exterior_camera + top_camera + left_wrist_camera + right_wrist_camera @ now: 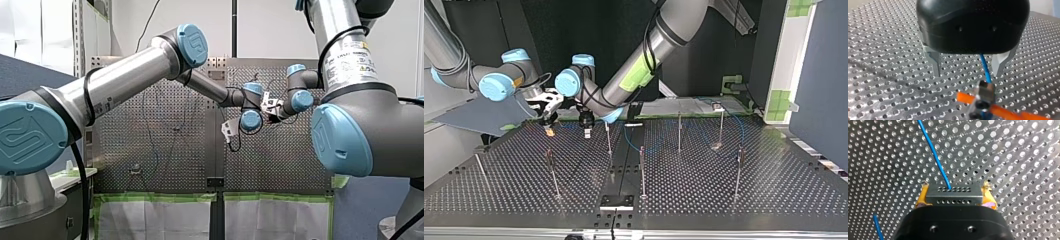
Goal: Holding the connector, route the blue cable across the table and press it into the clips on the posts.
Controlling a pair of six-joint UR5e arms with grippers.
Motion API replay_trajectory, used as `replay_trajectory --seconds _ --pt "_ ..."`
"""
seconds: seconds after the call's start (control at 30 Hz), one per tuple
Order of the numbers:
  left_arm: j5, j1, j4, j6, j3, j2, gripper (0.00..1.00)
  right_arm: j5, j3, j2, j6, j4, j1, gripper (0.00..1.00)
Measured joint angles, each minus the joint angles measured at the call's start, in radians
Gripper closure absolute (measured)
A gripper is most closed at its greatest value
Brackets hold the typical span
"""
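One connector [953,193] in right fingers [922,197], blue cable [934,152], arm label [350,61] blurred

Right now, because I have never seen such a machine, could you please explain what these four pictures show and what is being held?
These are two robot arms, my left arm and my right arm, at a metal table full of holes. One picture looks from behind the arms, one faces them from across the table, and two come from cameras on the wrists. Thin posts stand on the table. My right claw is shut on a small grey connector, from which the blue cable leads away. My left claw is open, with that cable running between its fingers.
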Motion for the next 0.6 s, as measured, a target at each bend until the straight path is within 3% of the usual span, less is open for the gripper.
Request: replay_trajectory --seconds 0.03,0.1,0.13,0.2,0.23,0.27,0.3,0.33,0.37,0.6 --pt "-0.001 0.0 0.001 0.0 -0.002 0.0 0.01 0.0 0.0 0.0 0.0 0.0 -0.001 1.0" --pt "-0.005 -0.001 0.003 0.005 -0.006 0.0 0.27 0.0 0.0 0.0 0.0 -0.001 -0.003 1.0" --pt "-0.007 -0.002 0.004 0.009 -0.008 0.0 0.27 0.0 0.0 0.0 0.0 -0.001 -0.004 1.0" --pt "-0.012 -0.003 0.004 0.017 -0.01 0.0 0.52 0.0 0.0 0.0 0.0 -0.002 -0.006 1.0" --pt "-0.014 -0.004 0.005 0.02 -0.01 0.0 0.52 0.0 0.0 0.0 0.0 -0.002 -0.007 1.0" --pt "-0.015 -0.005 0.005 0.022 -0.011 0.0 0.72 0.0 0.0 0.0 0.0 -0.003 -0.007 1.0" --pt "-0.016 -0.006 0.004 0.024 -0.011 0.0 0.84 0.0 0.0 0.0 0.0 -0.003 -0.008 1.0" --pt "-0.016 -0.006 0.004 0.024 -0.011 0.0 0.84 0.0 0.0 0.0 0.0 -0.003 -0.009 1.0" --pt "-0.016 -0.007 0.004 0.024 -0.011 0.0 0.97 0.0 0.0 0.0 0.0 -0.003 -0.01 1.0" --pt "-0.016 -0.011 -0.003 0.014 -0.01 0.002 1.0 0.0 0.0 0.0 0.001 -0.005 -0.015 1.0"
